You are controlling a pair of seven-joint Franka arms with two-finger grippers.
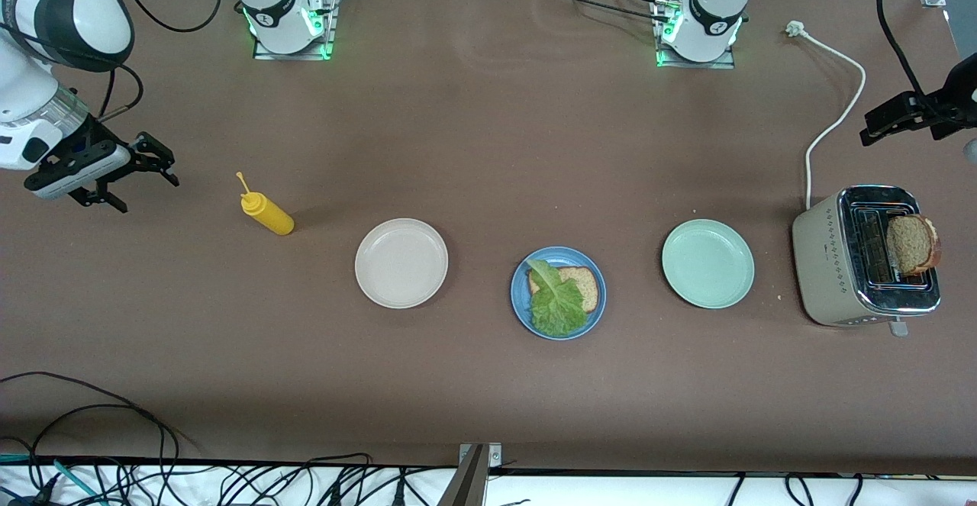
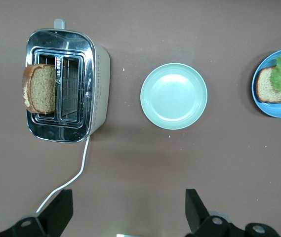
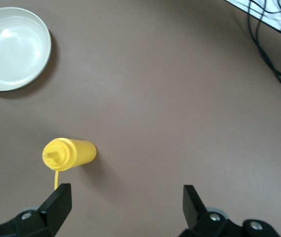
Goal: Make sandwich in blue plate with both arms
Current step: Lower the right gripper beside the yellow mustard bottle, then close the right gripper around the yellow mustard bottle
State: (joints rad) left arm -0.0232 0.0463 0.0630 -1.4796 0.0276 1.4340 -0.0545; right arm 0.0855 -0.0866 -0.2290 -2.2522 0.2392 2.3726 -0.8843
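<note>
Bread slice, light and crumbly, stands in the toaster at frame right, best pinched by its crust; left gripper and right gripper both hang wide, empty.

Two glossy white arms with rounded links, dark grey joint bands; right arm trails thin black cables; left arm base white, black ring marking, red button, green glow at metal base plate; same lights on right arm base; right gripper black, two angular fingers on pale grey-white wrist block; left gripper black, mostly cut off at frame edge.
</note>
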